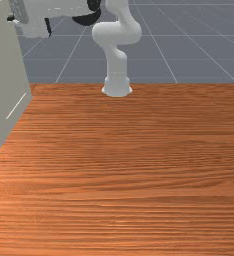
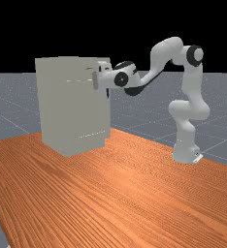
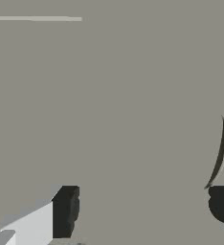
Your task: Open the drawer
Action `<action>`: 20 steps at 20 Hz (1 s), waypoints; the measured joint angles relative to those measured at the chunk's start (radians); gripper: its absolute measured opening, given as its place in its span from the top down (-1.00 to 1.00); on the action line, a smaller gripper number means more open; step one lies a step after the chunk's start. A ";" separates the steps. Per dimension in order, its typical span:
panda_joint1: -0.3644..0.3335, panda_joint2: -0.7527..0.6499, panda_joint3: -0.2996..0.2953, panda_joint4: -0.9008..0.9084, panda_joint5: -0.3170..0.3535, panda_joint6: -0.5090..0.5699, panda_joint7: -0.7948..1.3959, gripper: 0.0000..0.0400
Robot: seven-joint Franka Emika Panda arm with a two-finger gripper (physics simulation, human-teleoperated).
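Reaching to the boxy grey cabinet [image 2: 69,109], its black-tipped gripper [image 3: 144,208] spread wide and empty, the white jointed arm [image 2: 165,52] seemingly has all the pulling left.

There is one orange-brown wooden bench [image 2: 120,193], carrying one tall, boxy, grey-beige cabinet [image 2: 69,106] near its back corner in the far view, and one jointed white and grey robot arm [image 2: 185,133], whose base stands near the back edge in the front view. The arm has one pincer [image 2: 99,77] with two black-tipped fingers [image 3: 66,210]. On the cabinet I count two thin, pale, straight lines [image 2: 76,81] in the far view and one slim, dark, curved sliver [image 3: 221,148] in the wrist view.
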 joint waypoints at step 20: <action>0.054 0.067 -0.089 0.164 0.071 -0.025 -0.109 0.85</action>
